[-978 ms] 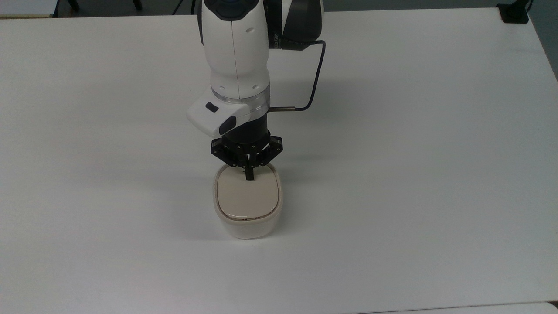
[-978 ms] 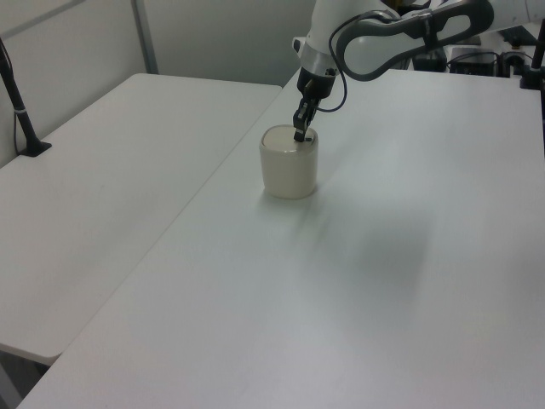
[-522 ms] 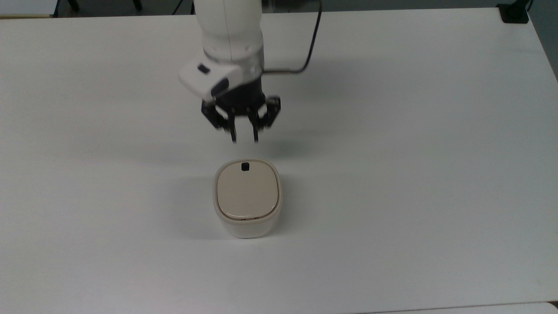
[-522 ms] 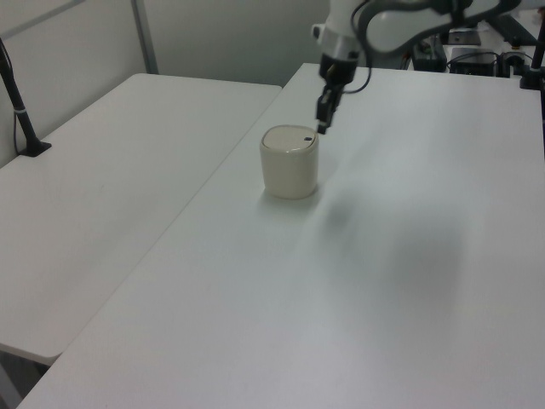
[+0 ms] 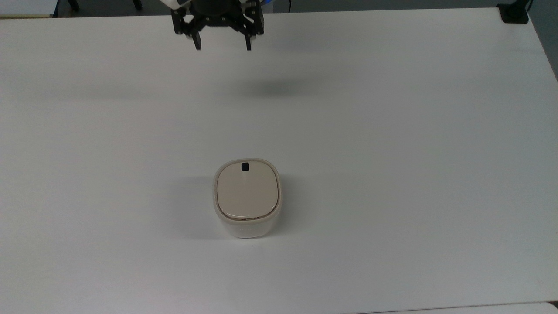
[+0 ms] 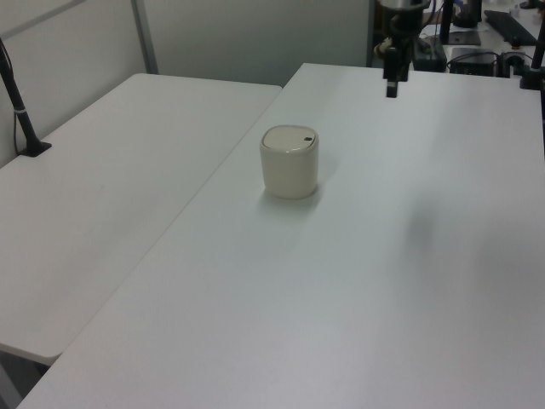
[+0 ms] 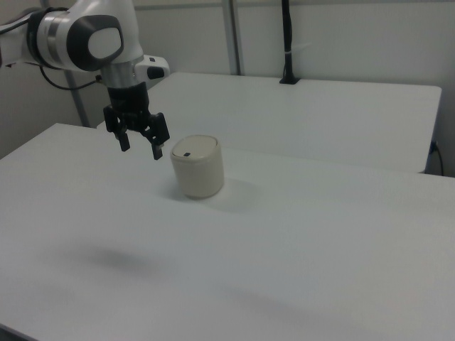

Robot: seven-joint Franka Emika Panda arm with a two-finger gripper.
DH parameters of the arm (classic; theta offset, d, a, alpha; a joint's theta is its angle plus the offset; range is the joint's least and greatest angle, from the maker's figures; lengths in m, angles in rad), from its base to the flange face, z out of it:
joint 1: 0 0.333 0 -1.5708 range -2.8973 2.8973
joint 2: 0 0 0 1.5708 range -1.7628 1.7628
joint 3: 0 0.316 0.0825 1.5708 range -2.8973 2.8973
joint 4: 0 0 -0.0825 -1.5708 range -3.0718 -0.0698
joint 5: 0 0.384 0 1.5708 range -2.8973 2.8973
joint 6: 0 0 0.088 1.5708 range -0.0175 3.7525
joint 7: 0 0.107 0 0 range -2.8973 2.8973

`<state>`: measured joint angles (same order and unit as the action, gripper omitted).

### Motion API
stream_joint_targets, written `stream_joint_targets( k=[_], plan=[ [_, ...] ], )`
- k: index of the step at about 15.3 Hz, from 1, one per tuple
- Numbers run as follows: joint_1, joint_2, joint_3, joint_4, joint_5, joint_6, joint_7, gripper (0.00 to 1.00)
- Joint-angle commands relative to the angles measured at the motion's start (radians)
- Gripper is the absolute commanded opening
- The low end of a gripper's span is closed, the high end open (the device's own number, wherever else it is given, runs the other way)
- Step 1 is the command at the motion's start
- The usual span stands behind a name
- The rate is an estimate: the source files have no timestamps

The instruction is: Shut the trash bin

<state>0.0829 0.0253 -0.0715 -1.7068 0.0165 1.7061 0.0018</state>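
1. Jaws of the gripper [image 5: 221, 46] stand spread wide with nothing between them; the two black fingers [image 7: 125, 144] point down at the table and touch nothing.
2. Largest in the scene is the white table [image 5: 392, 152], bare on every side of the bin. Its far edge runs along the top of the top view, and its near edge along the bottom.
3. A second white table [image 6: 119, 170] lies on the left view's left, its long edge butted against the first one.
4. The robot arm [image 7: 92, 42] comes in from the right view's upper left, with the gripper [image 7: 139, 148] hanging off the table, up in the air.
5. In the top view the gripper sits at the top edge, over the far part of the table, well apart from the bin. In the left view the gripper [image 6: 391, 85] is up and to the right of the bin.
6. The trash bin [image 5: 247, 198] stands upright near the middle of the table, its long axis vertical. In the right view the trash bin [image 7: 198, 166] is just to the right of the gripper.
7. The lid [image 5: 247, 192] lies flat and level inside the bin's rim, closed and facing up.
8. The latch [image 5: 245, 166], a small black square, sits at the lid's far edge in the top view, on the side toward the gripper.
9. A black post [image 6: 19, 102] stands on the second table at the left view's left edge.
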Motion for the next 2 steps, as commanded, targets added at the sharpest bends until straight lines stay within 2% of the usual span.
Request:
stream_joint_targets(
  k=[1,2],
  plan=[
    [0.008,-0.015,-0.004,-0.036,-0.026,-0.016,-0.008,1.0],
    [0.008,-0.01,-0.007,-0.033,-0.026,-0.014,-0.008,1.0]
  ],
)
